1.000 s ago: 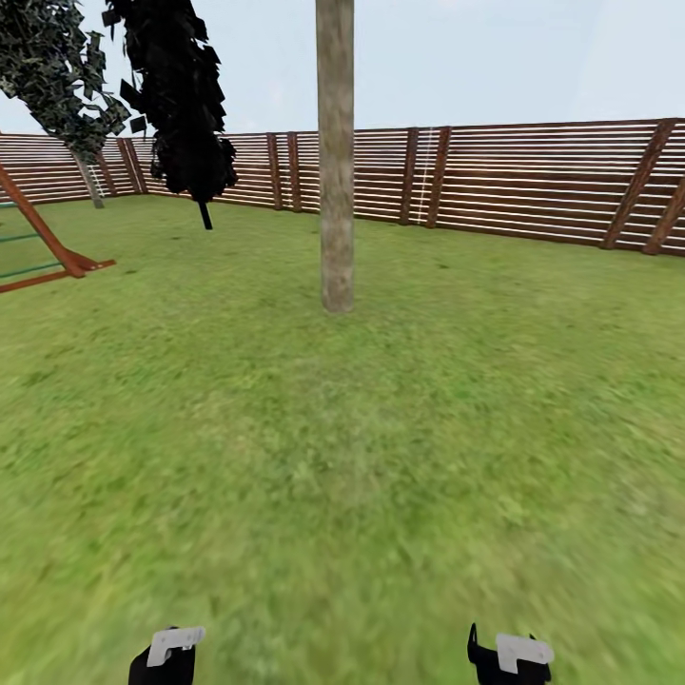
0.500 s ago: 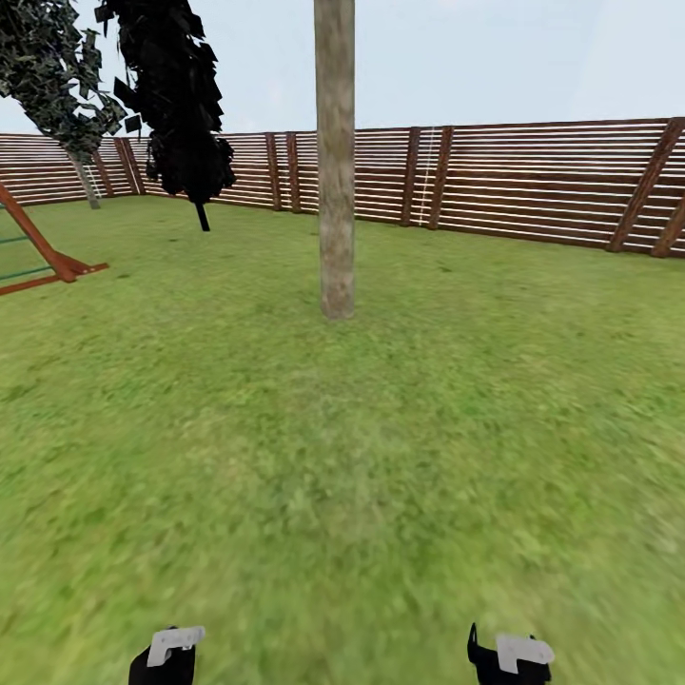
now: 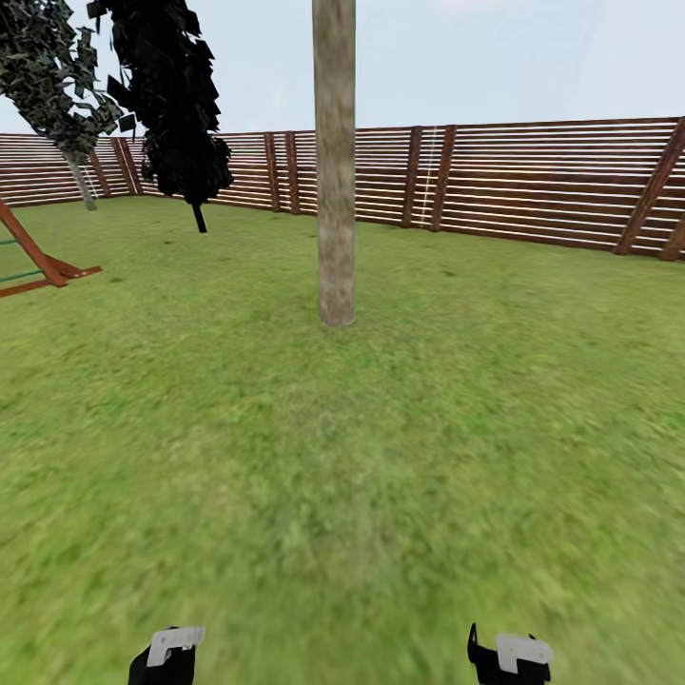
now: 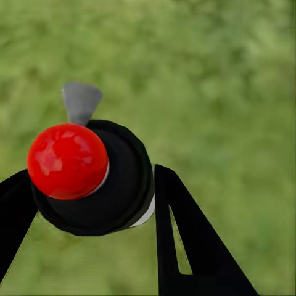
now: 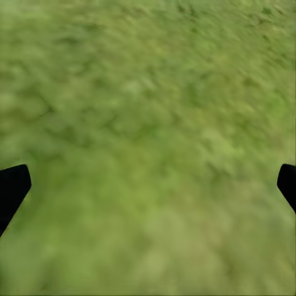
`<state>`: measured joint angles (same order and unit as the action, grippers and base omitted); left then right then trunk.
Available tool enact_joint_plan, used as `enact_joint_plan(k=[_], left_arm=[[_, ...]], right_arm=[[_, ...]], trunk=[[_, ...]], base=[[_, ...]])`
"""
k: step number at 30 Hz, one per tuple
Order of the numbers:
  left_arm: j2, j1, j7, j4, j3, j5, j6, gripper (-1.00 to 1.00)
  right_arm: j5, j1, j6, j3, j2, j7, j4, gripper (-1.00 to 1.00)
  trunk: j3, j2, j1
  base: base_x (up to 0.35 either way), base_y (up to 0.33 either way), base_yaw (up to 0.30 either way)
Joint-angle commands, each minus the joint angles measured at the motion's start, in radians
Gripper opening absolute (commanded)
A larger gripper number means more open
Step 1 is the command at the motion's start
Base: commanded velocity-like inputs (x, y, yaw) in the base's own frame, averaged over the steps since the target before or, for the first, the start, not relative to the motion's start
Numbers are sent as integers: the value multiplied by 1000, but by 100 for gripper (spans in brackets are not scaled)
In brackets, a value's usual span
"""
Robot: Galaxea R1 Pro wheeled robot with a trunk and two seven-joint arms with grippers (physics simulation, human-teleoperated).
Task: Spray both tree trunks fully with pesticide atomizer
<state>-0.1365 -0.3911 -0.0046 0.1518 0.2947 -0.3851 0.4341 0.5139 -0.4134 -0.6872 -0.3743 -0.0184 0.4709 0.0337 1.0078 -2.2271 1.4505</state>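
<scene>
Garden lot, grass lawn [image 3: 400, 457] throughout, bounded at the far side by a brown horizontal-slat fence [image 3: 533, 181]. One thick grey-brown tree trunk [image 3: 335, 162], straight and branchless, stands on the lawn dead ahead of the robot, its crown above the frame. Further back to the left: a thin-stemmed black columnar tree [image 3: 171, 95] near the fence, a leaning leafy tree [image 3: 52, 67] beside it, and part of a red-brown wooden frame [image 3: 38, 257] at the lawn's left edge. Pesticide atomizer [image 4: 92, 176]: black rounded body with red ball top and grey nozzle tip, held between the two black fingers [image 4: 185, 240] of the left gripper [image 4: 92, 203], which is clenched on it above the grass. Right gripper [image 5: 148, 185]: fingertips spread wide at either edge of its wrist view, released, nothing between them but grass. Both wrists sit low in the head view, left [image 3: 166, 656] and right [image 3: 509, 658].
</scene>
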Motion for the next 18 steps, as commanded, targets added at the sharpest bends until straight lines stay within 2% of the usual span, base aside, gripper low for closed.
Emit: enact_joint_plan(k=[1,18], left_arm=[[0,0,0,0,0,0,0,-100],[0,0,0,0,0,0,0,-100]], right_arm=[[0,0,0,0,0,0,0,100],[0,0,0,0,0,0,0,100]], trunk=[[0,0,0],[0,0,0]], base=[[340,0,0],[340,0,0]])
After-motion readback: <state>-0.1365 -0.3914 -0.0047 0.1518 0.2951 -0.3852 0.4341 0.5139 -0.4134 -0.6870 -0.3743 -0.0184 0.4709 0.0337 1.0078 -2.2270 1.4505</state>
